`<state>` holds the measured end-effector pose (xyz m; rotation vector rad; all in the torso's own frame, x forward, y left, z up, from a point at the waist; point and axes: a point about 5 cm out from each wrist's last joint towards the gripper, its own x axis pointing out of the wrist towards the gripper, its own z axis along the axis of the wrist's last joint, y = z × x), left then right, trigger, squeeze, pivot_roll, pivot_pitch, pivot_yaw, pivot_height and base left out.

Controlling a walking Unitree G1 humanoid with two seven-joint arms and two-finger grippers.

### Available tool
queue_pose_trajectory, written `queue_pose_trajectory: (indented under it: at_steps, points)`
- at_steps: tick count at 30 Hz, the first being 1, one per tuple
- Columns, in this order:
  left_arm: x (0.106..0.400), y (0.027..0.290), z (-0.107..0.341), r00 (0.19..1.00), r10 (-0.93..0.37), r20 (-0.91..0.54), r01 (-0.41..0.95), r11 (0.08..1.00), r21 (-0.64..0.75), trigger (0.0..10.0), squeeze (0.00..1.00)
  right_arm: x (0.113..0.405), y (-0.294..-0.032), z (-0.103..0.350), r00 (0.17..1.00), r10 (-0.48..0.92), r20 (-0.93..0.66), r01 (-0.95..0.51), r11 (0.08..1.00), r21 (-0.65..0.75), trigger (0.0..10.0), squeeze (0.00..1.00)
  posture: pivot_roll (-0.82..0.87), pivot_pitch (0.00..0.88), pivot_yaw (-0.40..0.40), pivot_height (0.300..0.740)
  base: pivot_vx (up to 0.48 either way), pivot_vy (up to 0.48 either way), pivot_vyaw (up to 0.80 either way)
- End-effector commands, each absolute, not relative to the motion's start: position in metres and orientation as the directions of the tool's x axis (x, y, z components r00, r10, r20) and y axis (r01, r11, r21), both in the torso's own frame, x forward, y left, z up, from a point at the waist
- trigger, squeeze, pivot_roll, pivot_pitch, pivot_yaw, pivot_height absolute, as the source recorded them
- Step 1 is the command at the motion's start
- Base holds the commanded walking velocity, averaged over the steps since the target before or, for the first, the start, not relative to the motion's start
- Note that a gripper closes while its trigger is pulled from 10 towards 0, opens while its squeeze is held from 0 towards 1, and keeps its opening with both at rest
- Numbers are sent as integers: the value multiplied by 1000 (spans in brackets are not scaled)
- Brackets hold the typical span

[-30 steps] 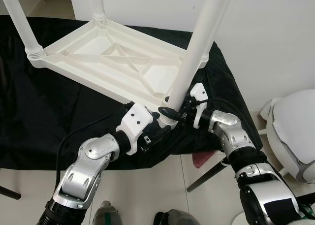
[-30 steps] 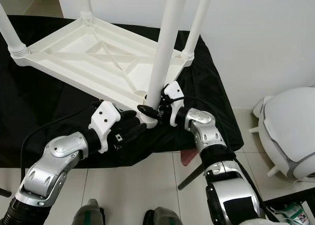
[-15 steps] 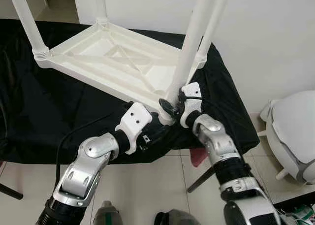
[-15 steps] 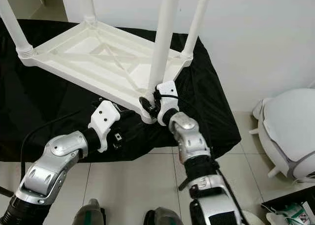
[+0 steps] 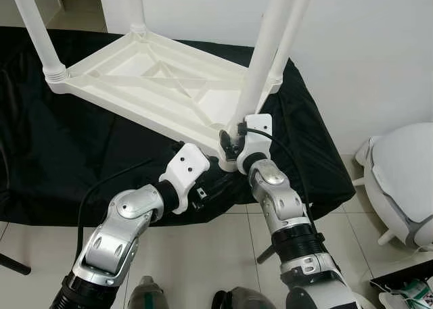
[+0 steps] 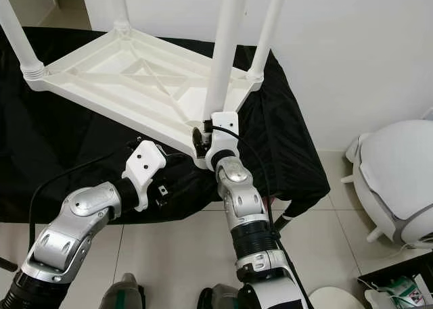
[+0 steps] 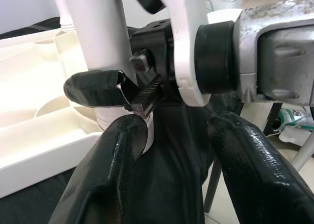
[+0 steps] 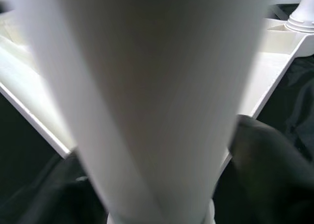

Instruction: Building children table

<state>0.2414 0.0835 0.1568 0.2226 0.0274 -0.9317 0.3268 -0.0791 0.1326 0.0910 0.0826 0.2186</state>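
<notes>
Pale tiled floor (image 5: 203, 255) and a plain white wall, with a black cloth (image 5: 81, 160) draped over a low surface. On that cloth sits the white plastic tabletop (image 5: 155, 86), upside down, ribs facing up. Three legs are already standing in the other corners, and the near-corner leg (image 5: 260, 72) is the one in play, its foot at the socket closest to the robot. The right gripper (image 5: 231, 138) is pinching that leg low down, right above the socket. The left gripper (image 7: 169, 158) sits just under the same corner with its fingers spread, holding nothing. My guess: hollow molded plastic, so light, stiff and pretty slick. Grabbing low near the socket makes sense, since a high grip would let it lever sideways.
</notes>
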Motion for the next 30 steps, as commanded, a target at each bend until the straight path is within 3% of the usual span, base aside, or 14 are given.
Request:
queue_pose_trajectory:
  at_steps: [1,5,6,8,11,12,16,21,23,30]
  points:
    - [241,81,158,605,-789,-109,792,582,184,10000,0,328,-84,135,974,216,-64,-208,971,115,10000,1000,61,0,-89,740,0,0,0]
    - [239,81,157,605,-788,-110,792,583,182,10000,0,324,-85,142,933,360,-24,-354,925,138,10000,1000,61,0,-93,740,0,0,0]
    - [239,81,157,606,-788,-110,792,583,181,10000,0,323,-88,144,908,419,-11,-415,902,117,10000,31,62,0,-96,740,0,0,0]
    - [239,81,157,606,-788,-110,791,584,181,10000,0,322,-89,145,892,452,-4,-450,887,100,10000,31,62,0,-96,740,0,0,0]
    - [239,81,157,607,-787,-108,791,585,181,10000,0,318,-98,145,793,610,1,-610,793,8,10000,0,59,0,-95,740,0,0,0]
    - [239,81,157,607,-787,-108,791,585,181,10000,0,318,-98,145,793,610,1,-610,793,8,10000,0,59,0,-95,740,0,0,0]
    - [239,81,157,605,-788,-109,792,583,180,10000,0,318,-111,143,661,750,-32,-750,660,-47,10000,0,58,0,-90,740,0,0,0]
    - [239,82,157,603,-790,-111,794,581,180,10000,0,320,-114,142,606,794,-49,-795,603,-74,10000,0,55,0,-83,740,0,0,0]
    - [239,81,157,599,-793,-113,797,576,180,10000,0,324,-112,143,537,841,-71,-842,529,-108,10000,0,54,0,-78,740,0,0,0]
    - [239,81,158,597,-794,-113,798,574,181,10000,0,331,-109,142,520,850,-81,-852,509,-125,10000,0,56,0,-77,740,0,0,0]
